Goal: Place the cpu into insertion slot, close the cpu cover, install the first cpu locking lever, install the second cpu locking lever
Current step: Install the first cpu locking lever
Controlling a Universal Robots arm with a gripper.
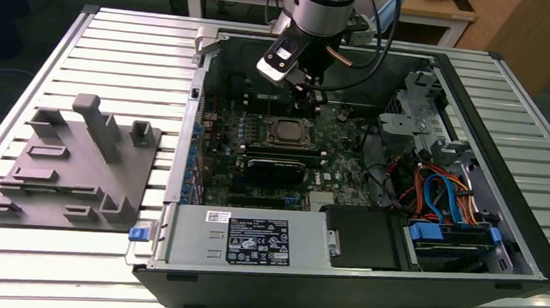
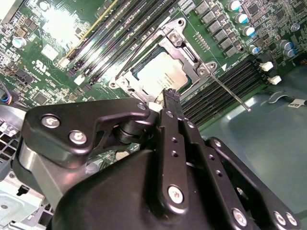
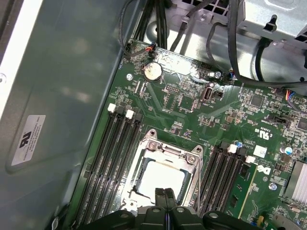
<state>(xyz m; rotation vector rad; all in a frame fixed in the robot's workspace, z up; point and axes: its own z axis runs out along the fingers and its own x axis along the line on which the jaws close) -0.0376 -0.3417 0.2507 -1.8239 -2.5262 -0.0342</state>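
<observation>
Over on the exterior view's left, a grey fixture (image 1: pixel 68 166) sits on the table (image 1: pixel 19 267), well apart from the action. Moving right, the open case (image 1: pixel 528 234) has the board (image 1: pixel 227 151) lying flat inside. The cpu (image 1: pixel 287 131) is already down in its socket (image 1: pixel 307 138) near the board's middle. The gripper (image 1: pixel 305 98) hangs over the socket's far edge, tips aimed down at it.

In both wrist views the fingers (image 3: pixel 161 197) are pressed together with nothing between them, so it's not carrying anything. The second wrist view puts the tips right at the edge of the cover (image 2: pixel 184 50). That looks laid flat around the cpu, whose silver top shows through the cut-out. Can't tell if the tips actually touch the frame or sit just above it.

The bit that matters, I reckon, is a thin lever (image 2: pixel 230 92) sticking out from one socket corner. Its long axis runs diagonally away across the memory slots (image 2: pixel 240 74), off to one side of the fingers and not under them. Looks unlatched to me.

Further to the exterior view's right are the drive cage (image 1: pixel 416 127) and the blue and orange cables (image 1: pixel 440 196), well clear.
</observation>
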